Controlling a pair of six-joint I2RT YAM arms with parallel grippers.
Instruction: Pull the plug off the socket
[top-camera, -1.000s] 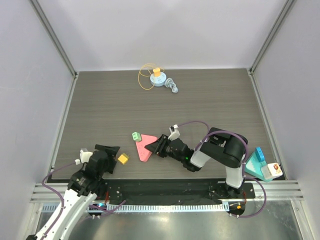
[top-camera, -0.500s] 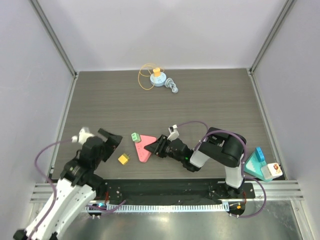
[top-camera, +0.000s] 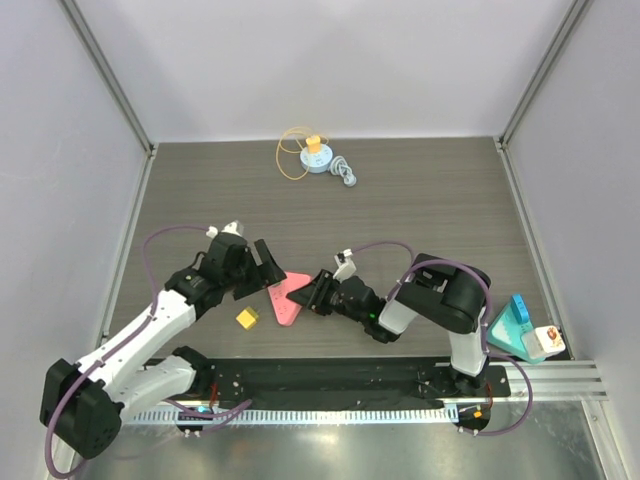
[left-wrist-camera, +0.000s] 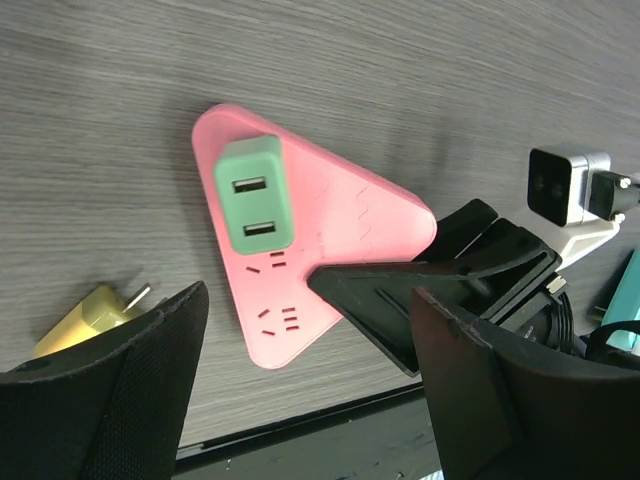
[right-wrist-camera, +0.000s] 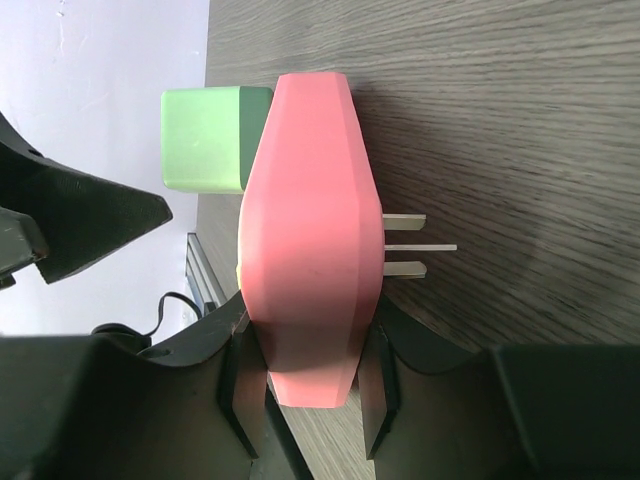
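A pink triangular socket (top-camera: 287, 300) lies on the dark table, with a green plug (left-wrist-camera: 254, 194) seated in its far corner. My right gripper (top-camera: 318, 292) is shut on the socket's right corner; its pads (right-wrist-camera: 243, 385) clamp the socket (right-wrist-camera: 310, 250) edge-on, with the green plug (right-wrist-camera: 205, 137) at the far end. My left gripper (top-camera: 262, 270) is open and empty above the socket's far left corner, hiding the plug in the top view. In the left wrist view the left gripper (left-wrist-camera: 308, 292) has wide-spread fingers, and the socket (left-wrist-camera: 330, 240) lies ahead of them.
A loose yellow plug (top-camera: 246, 318) lies just left of the socket, also in the left wrist view (left-wrist-camera: 90, 312). Metal prongs (right-wrist-camera: 410, 245) stick out of the socket's underside. A blue-and-yellow item with a cable (top-camera: 315, 158) sits at the back. A teal object (top-camera: 512, 325) is at the near right.
My left arm has swung from the near left corner forward and right, over the socket's green-plug corner. The right gripper and the socket have not moved.
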